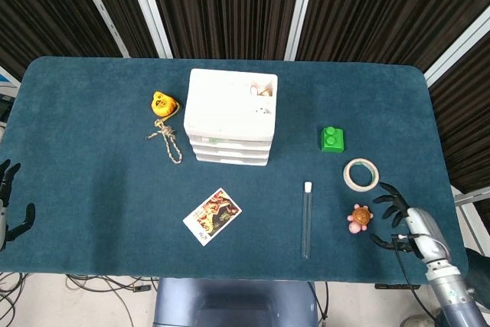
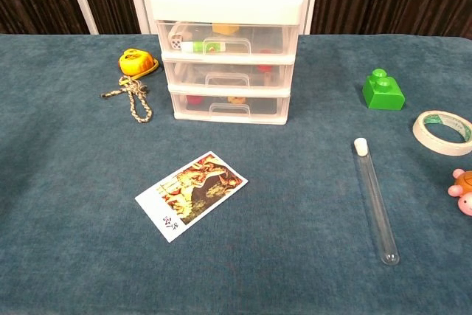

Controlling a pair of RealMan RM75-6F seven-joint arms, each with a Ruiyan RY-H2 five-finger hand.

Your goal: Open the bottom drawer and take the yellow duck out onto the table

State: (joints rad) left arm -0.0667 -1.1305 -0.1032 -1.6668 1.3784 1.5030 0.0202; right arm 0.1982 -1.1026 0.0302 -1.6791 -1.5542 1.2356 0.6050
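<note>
The white three-drawer unit (image 1: 232,116) stands at the middle back of the table. In the chest view its bottom drawer (image 2: 230,111) is closed; a small orange-yellow shape (image 2: 237,99) and a red one show through its clear front, too dim to identify. My right hand (image 1: 406,220) hovers at the table's front right, fingers spread and holding nothing, just right of a small turtle toy (image 1: 359,217). My left hand (image 1: 9,206) sits at the far left edge, fingers apart and empty. Neither hand appears in the chest view.
A yellow object (image 1: 163,103) tied to a rope (image 1: 168,142) lies left of the drawers. A picture card (image 1: 212,215) lies in front. A glass test tube (image 1: 307,218), tape roll (image 1: 360,174) and green brick (image 1: 332,139) lie on the right.
</note>
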